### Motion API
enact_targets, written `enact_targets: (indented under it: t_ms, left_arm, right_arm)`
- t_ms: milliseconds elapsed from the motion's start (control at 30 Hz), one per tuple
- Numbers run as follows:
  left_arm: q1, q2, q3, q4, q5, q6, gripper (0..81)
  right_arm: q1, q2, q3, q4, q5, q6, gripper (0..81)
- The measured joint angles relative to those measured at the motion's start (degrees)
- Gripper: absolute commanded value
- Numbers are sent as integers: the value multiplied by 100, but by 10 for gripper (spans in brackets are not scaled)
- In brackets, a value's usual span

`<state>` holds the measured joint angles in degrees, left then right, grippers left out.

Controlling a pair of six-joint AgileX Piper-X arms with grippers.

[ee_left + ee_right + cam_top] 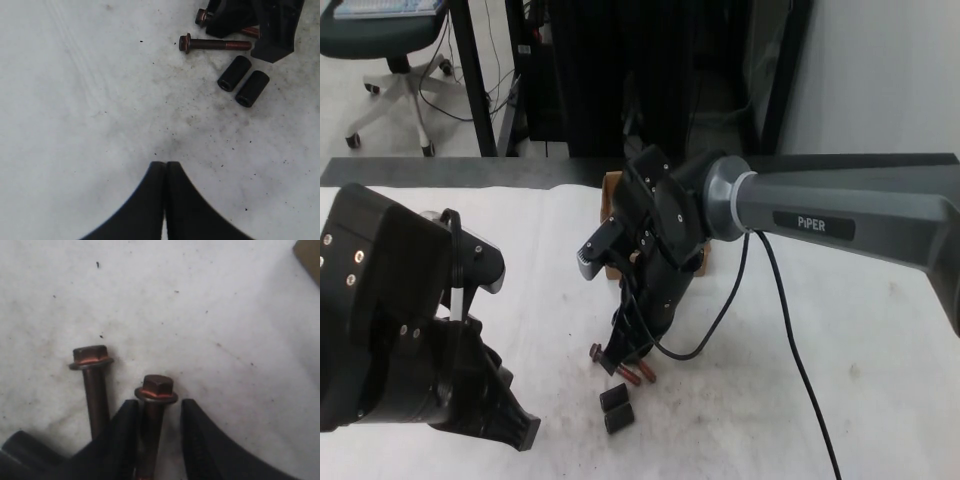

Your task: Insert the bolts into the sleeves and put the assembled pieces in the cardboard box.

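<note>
Two copper-coloured bolts and two black sleeves lie together on the white bench. My right gripper (159,403) points down over them and is open, its fingers straddling the shank of one bolt (157,387), with a gap on one side. The second bolt (93,371) lies just beside that gripper's finger. In the left wrist view this free bolt (215,44) sits next to the two sleeves (234,73) (252,88), with the right gripper (250,30) over the other bolt. My left gripper (166,168) is shut with nothing in it, hovering over bare bench away from the parts.
The cardboard box (611,195) stands behind the right arm (840,215), mostly hidden by it, and its corner (310,255) is in the right wrist view. A black cable (790,350) trails across the bench on the right. The left arm (400,320) fills the near left.
</note>
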<state>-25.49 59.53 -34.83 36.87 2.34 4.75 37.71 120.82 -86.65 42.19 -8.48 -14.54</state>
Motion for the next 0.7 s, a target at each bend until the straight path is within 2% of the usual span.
enact_targets:
  t_ms: [33, 100, 133, 300, 500, 600, 700]
  left_arm:
    - [0, 0, 0, 0, 0, 0, 0]
    - [0, 0, 0, 0, 0, 0, 0]
    - [0, 0, 0, 0, 0, 0, 0]
    - [0, 0, 0, 0, 81, 0, 0]
    - [0, 0, 0, -92, 1318, 348, 0]
    - [0, 0, 0, -129, 2103, 473, 0]
    - [-11, 0, 0, -129, 2483, 504, 0]
  right_arm:
    - [0, 0, 10, -11, 0, 0, 192]
    - [0, 28, 7, -12, 45, 0, 27]
    - [0, 44, 7, -12, 44, 0, 3]
    - [0, 51, -8, 48, 153, 0, 8]
    - [-122, -105, 32, 199, 187, 663, 8]
    - [-355, -429, 86, 393, -249, 1023, 8]
    - [-596, -1006, 124, 468, -723, 1203, 8]
